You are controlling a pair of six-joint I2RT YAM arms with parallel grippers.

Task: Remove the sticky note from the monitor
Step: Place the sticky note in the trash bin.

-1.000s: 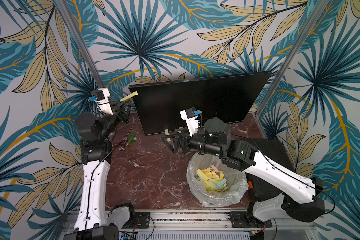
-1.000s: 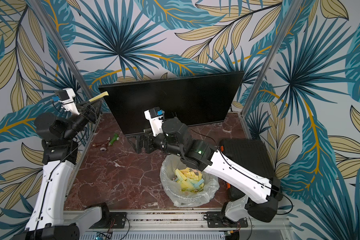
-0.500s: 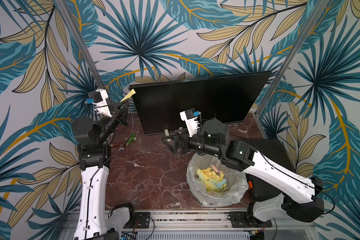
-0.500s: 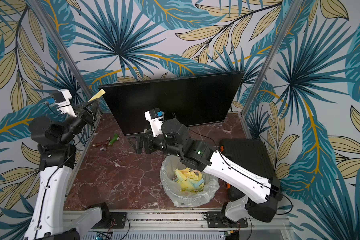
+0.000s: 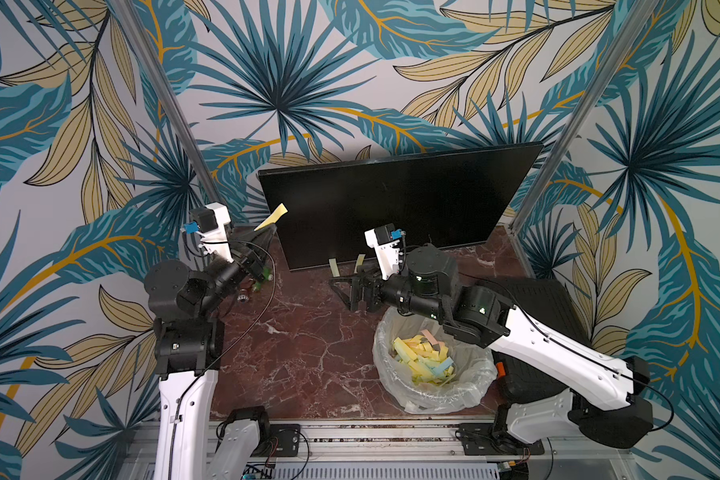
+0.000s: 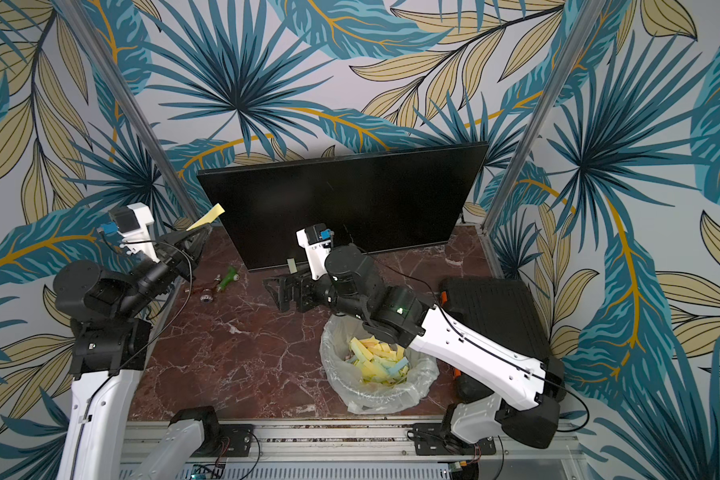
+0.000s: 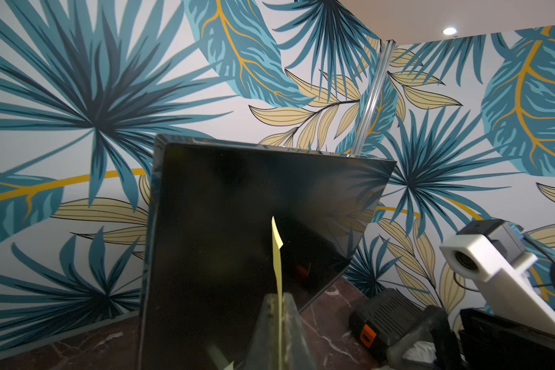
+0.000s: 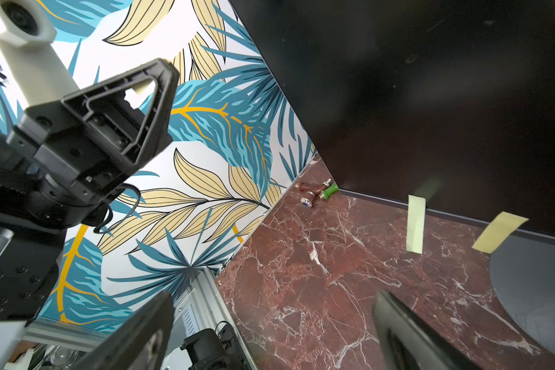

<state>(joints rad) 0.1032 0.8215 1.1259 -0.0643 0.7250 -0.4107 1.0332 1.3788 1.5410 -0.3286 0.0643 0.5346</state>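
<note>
At the frame's left the left arm (image 5: 186, 395), at its right the right arm (image 5: 558, 357): glossy white shells over matte black cylindrical joints (image 5: 429, 270), with thin black cables (image 8: 140, 195) alongside. A green light (image 5: 481, 309) dots the right arm's black elbow. Each wrist bears a white camera bracket (image 5: 215, 226) with a blue plug (image 5: 190, 227). The black left tool (image 5: 268, 233) has triangular open-frame fingers (image 8: 162, 105).

Marble table (image 5: 308, 332) bears monitor (image 5: 391, 199), bin (image 5: 433, 401) (plastic-lined), black case (image 5: 551, 297).
</note>
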